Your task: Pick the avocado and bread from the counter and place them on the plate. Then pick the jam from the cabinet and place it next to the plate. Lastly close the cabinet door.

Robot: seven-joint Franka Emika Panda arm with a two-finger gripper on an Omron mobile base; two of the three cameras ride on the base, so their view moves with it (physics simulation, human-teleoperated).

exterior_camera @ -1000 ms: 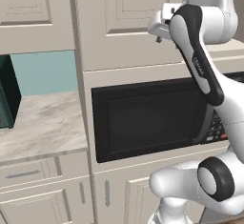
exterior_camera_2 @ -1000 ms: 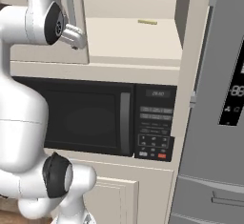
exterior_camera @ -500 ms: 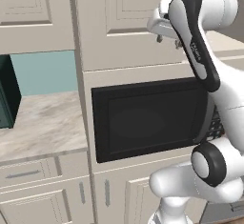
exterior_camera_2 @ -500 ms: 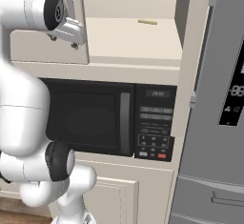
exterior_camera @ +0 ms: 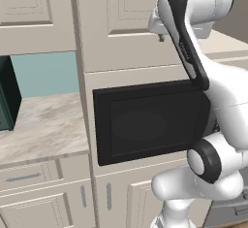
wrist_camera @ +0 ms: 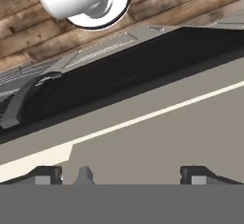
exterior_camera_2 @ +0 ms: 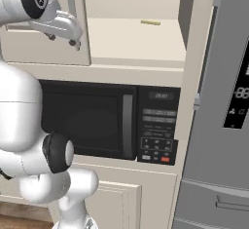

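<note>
Far left: a bare strip of the counter (exterior_camera: 43,125), beige and marbled, with a dark green box-like thing (exterior_camera: 7,96) at its left end and a teal wall behind.

Next to the right: the left cabinet door (exterior_camera: 116,28), tall and cream, already shut. Slim metal handle (exterior_camera_2: 72,1) along its free edge.

Right at that edge: the gripper (exterior_camera_2: 62,39), fingers spread wide and nothing between them. Same reading from the hand view, with the gripper (wrist_camera: 121,174) holding only empty space over a cream face. Whether touching the door or only just beside it, cannot tell.

Further right: the open cabinet (exterior_camera_2: 141,40) with its pale shelf, and on it a small flat yellowish piece (exterior_camera_2: 150,22) at the far side. Judged from this shelf, the jam probably already taken out. No way to check the food steps from here.

Left to do, as far as can be judged: only pushing the right door closed.

Below: a black microwave (exterior_camera_2: 87,121), set back and probably not in the path of the door. Far right: a grey fridge (exterior_camera_2: 228,101), close beside the cabinet side wall. Nothing seen in the gap where the door must swing, except the robot's own hand.
</note>
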